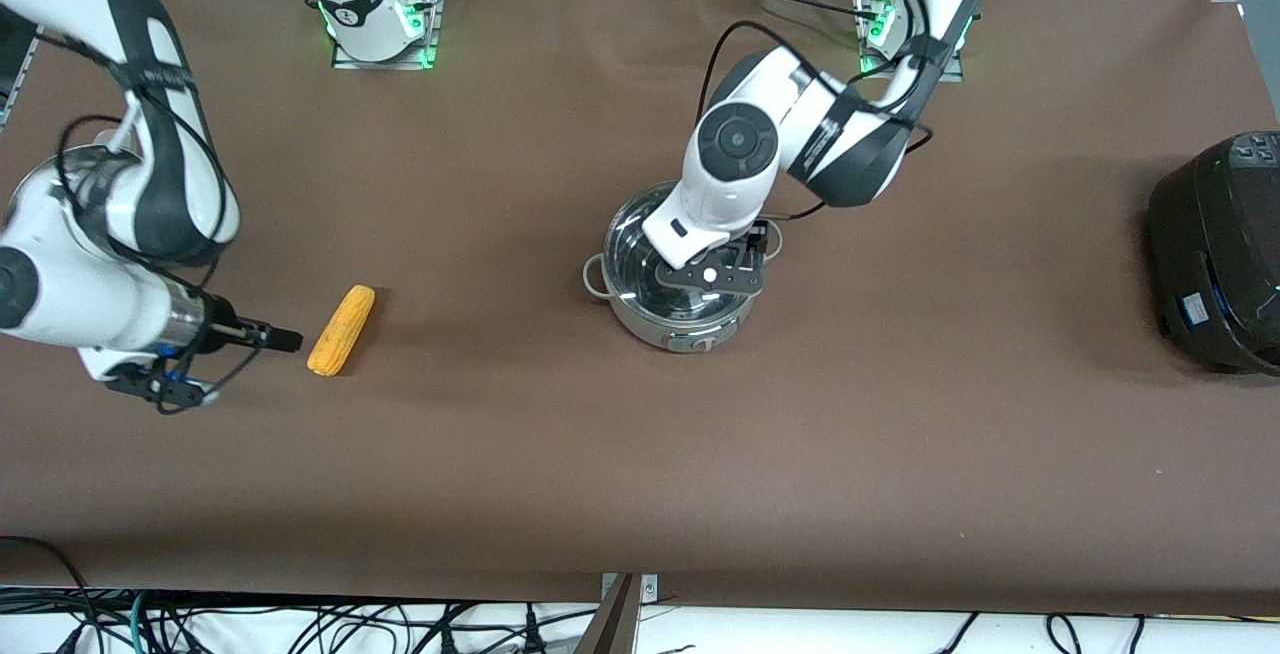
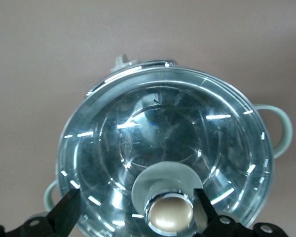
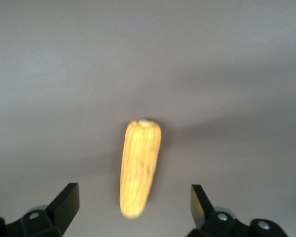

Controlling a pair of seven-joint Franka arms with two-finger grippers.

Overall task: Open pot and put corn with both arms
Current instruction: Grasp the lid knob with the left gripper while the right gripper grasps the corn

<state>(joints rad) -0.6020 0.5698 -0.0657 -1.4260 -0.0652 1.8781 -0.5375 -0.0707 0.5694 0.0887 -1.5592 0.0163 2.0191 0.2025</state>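
Pot stands mid-counter with its glass lid on; the left gripper hangs over it, jaws spread wide on either side of the copper knob without touching it, apparently lined up to lift it. The corn lies well apart toward the right arm's end, with the right gripper high above it, jaws wide and empty, aimed along its length. From the front, the left wrist hides the knob.

My high front camera faces my bases; my wrist cameras look down closely, sharing its pot and corn.
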